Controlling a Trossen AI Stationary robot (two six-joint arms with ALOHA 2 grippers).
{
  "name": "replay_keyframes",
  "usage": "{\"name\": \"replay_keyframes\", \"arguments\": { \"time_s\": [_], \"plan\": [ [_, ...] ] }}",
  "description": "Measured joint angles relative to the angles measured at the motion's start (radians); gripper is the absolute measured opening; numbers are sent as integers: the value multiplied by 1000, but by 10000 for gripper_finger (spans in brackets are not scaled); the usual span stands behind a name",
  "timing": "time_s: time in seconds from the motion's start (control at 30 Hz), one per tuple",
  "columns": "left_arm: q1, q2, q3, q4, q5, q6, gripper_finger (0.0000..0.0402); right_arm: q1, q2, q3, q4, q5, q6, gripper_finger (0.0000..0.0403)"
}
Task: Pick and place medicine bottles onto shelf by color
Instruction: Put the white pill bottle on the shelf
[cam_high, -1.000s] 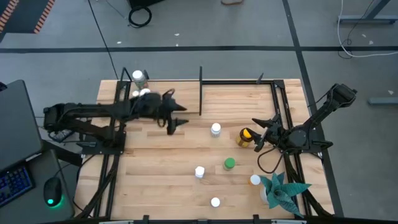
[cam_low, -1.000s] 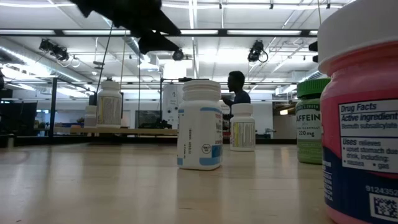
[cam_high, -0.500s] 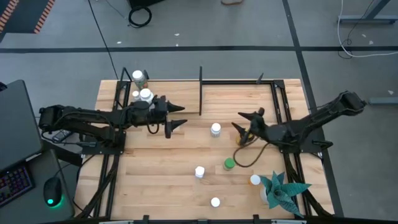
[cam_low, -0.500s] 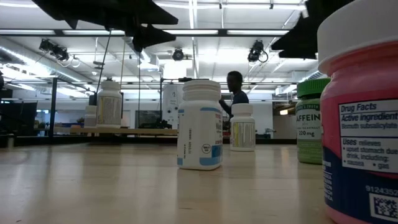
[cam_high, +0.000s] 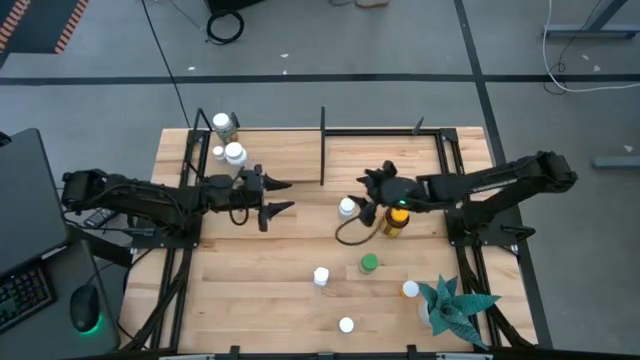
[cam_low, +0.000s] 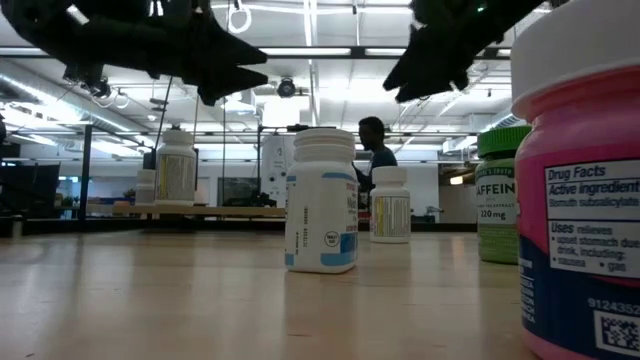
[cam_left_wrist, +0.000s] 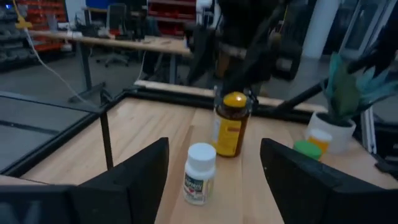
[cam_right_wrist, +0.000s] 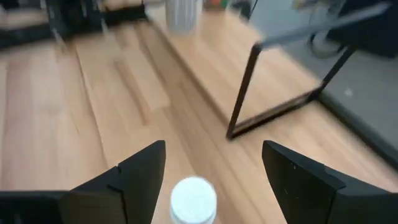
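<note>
Overhead, the wooden table (cam_high: 250, 260) took up most of the view, with the shelf (cam_high: 380, 145) along its far edge, split by a black upright divider (cam_high: 322, 145). Three medicine bottles (cam_high: 228, 140) already stood at the shelf's left end. The left arm reached in from its side, the left gripper (cam_high: 275, 196) hanging empty with its fingers spread, near those shelved bottles. The right arm stretched toward the middle, and the right gripper (cam_high: 368, 195) hovered with jaws apart, empty, well above a white-capped bottle (cam_high: 346, 207) that sat between its fingertips in the wrist view. An amber bottle (cam_high: 394, 221) with a yellow cap stood just beside it, a green-capped bottle (cam_high: 369, 264) nearer the front.

My worry was the neighbour: coming down on the white bottle, a finger could clip the amber one and topple it, since the two stood so close. A loose cable loop (cam_high: 352, 232) also trailed near the bottles.

Beyond lay a bright workshop, where a person (cam_low: 375, 145) stood far back.
</note>
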Motion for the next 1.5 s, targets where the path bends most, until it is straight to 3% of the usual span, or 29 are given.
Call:
{"name": "replay_keyframes", "arguments": {
  "time_s": [0.27,0.43,0.7,1.0,1.5],
  "plan": [
    [-4,-12,-17,35,0,-71,233,-45,167,175,-167,-111,3,274],
    [-43,-12,-17,9,2,-63,226,-72,268,310,-362,-165,28,276],
    [-77,-19,-15,-8,1,-37,226,-104,425,482,-616,-268,101,308],
    [-81,-19,-16,-55,1,-33,212,-110,531,506,-670,-319,141,339],
    [-81,-19,-16,-96,1,-33,197,-146,534,505,-653,-310,170,350]
  ]
}}
